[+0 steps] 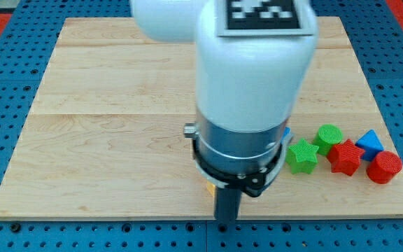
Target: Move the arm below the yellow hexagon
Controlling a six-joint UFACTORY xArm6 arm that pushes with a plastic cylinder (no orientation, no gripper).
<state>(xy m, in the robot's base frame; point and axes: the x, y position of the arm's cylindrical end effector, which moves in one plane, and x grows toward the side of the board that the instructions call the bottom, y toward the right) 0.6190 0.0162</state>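
The arm's white and grey body (247, 91) fills the middle of the camera view. The dark rod comes out below it and my tip (227, 221) sits near the board's bottom edge. Only a small yellow sliver (209, 188) shows just left of the rod and a little above my tip, under the arm's collar; its shape cannot be made out. The rest of that block is hidden by the arm.
At the view's right lie a green star (302, 155), a green block (329, 135), a red star (345, 157), a blue triangle (370, 143) and a red cylinder (384, 167). A blue sliver (286, 132) peeks from behind the arm. The wooden board (103, 105) sits on a blue pegboard.
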